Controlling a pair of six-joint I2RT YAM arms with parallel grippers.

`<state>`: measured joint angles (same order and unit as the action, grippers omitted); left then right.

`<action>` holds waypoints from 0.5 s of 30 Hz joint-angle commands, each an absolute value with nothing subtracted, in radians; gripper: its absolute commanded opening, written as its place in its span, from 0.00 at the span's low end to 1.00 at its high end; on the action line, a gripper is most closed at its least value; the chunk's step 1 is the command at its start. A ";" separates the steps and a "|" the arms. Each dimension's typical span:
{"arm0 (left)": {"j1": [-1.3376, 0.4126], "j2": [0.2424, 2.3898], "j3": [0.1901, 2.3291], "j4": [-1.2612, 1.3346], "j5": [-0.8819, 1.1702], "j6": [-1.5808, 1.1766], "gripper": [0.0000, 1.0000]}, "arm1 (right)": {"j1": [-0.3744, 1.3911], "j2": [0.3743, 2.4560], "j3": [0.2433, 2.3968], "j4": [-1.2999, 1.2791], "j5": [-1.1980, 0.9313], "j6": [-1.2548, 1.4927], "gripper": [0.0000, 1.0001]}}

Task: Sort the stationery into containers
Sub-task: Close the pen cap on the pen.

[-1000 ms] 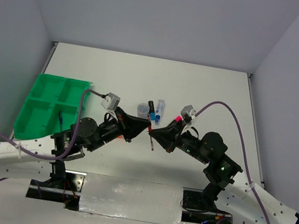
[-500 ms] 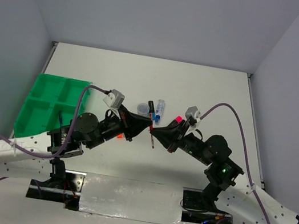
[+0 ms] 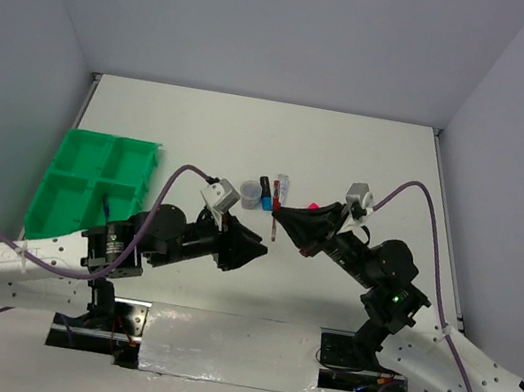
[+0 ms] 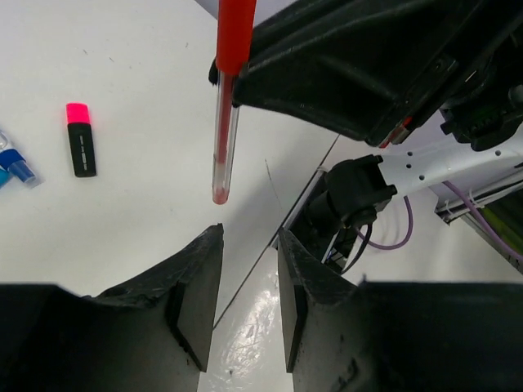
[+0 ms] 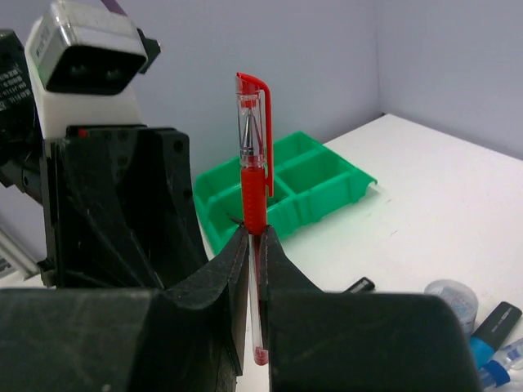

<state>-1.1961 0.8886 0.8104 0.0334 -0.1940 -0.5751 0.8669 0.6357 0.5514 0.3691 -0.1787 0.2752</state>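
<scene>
Handover seems the reason for this pose: the right gripper (image 5: pixel 255 245) is clamped on the red pen (image 5: pixel 253 204) mid-barrel, holding it clear of the bench (image 3: pixel 369 164) with one end sticking out free. The left gripper (image 4: pixel 248 245) hovers just off that end, jaws apart and empty; the green tray (image 3: pixel 101 178) lies well apart, on the left arm's side of the bench.

White table (image 3: pixel 369 164): green tray (image 3: pixel 101 178) at left; mid-table, pink-black highlighter (image 4: pixel 81 140), blue-capped markers (image 3: pixel 268 200), round grey piece (image 3: pixel 250 192).
</scene>
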 commanded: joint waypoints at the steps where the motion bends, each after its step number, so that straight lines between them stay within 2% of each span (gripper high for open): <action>1: -1.198 0.885 0.825 0.025 -0.137 -0.546 0.45 | 0.864 0.627 0.594 0.456 -0.150 0.252 0.00; 7: -1.198 0.856 0.836 0.003 -0.190 -0.538 0.50 | 0.862 0.634 0.592 0.449 -0.147 0.244 0.00; 13: -1.200 0.775 0.899 -0.037 -0.461 -0.560 0.65 | 0.864 0.663 0.566 0.466 -0.184 0.268 0.00; 15: -1.198 0.750 0.902 -0.008 -0.480 -0.533 0.75 | 0.867 0.673 0.561 0.465 -0.184 0.284 0.00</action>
